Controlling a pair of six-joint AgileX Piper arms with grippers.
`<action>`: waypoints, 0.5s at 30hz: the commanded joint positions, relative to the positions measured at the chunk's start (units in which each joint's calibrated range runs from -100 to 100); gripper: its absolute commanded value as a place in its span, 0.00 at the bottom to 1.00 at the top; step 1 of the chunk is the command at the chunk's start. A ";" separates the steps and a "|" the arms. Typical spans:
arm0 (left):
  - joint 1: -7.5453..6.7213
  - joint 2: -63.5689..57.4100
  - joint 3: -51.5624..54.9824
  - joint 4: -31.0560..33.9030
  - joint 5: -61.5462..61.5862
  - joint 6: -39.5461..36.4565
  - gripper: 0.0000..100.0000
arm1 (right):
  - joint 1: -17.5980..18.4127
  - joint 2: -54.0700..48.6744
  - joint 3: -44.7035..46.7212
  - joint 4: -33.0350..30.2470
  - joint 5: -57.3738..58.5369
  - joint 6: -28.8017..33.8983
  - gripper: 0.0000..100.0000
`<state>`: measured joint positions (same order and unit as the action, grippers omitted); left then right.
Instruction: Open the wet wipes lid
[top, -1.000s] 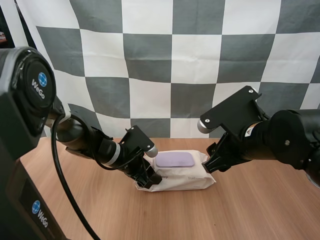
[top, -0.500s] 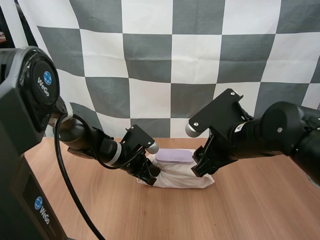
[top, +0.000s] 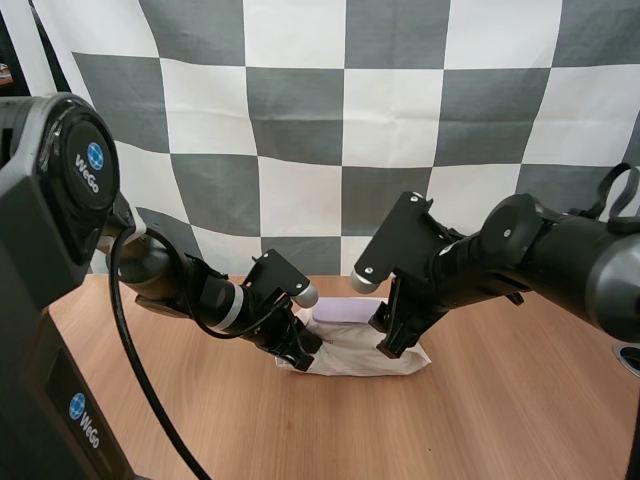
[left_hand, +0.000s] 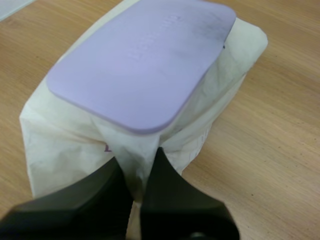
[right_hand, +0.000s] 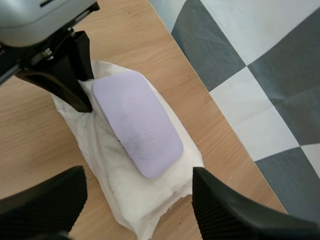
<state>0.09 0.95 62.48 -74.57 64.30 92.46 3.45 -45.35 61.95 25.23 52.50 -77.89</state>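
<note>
A white pack of wet wipes (top: 352, 356) with a lilac lid (top: 343, 311) lies on the wooden table (top: 500, 420). My left gripper (top: 301, 347) is at the pack's left end. In the left wrist view its fingers (left_hand: 170, 195) are shut on a fold of the white wrapper (left_hand: 55, 140) just below the closed lid (left_hand: 145, 60). My right gripper (top: 385, 335) hangs over the pack's right end, open. In the right wrist view its two fingers (right_hand: 40, 205) stand wide apart above the pack (right_hand: 150, 200) and the lid (right_hand: 137, 125), with the left gripper (right_hand: 67, 75) at the pack's far end.
Bare wood lies in front of the pack and to both sides. The left arm (top: 170, 275) reaches in low from the left, and the right arm (top: 540, 250) comes in from the right above the table.
My left gripper has shut on the pack's left end. The right arm has swung left and down, and now covers the pack's right end and part of the lid.
</note>
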 joint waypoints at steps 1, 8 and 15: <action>-0.04 -0.03 -0.09 0.03 -0.02 0.85 0.00 | 1.03 2.70 0.01 -0.35 -4.47 -1.90 1.00; -0.04 -0.03 -0.09 0.14 -0.04 0.85 0.00 | 4.81 6.90 0.01 -0.69 -12.06 -1.57 1.00; -0.04 -0.03 -0.09 0.24 -0.04 0.85 0.00 | 6.75 11.00 0.01 -1.09 -17.67 -1.57 1.00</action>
<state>0.09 0.95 62.48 -74.38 64.30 92.46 10.11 -35.12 61.95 24.28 36.05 -79.54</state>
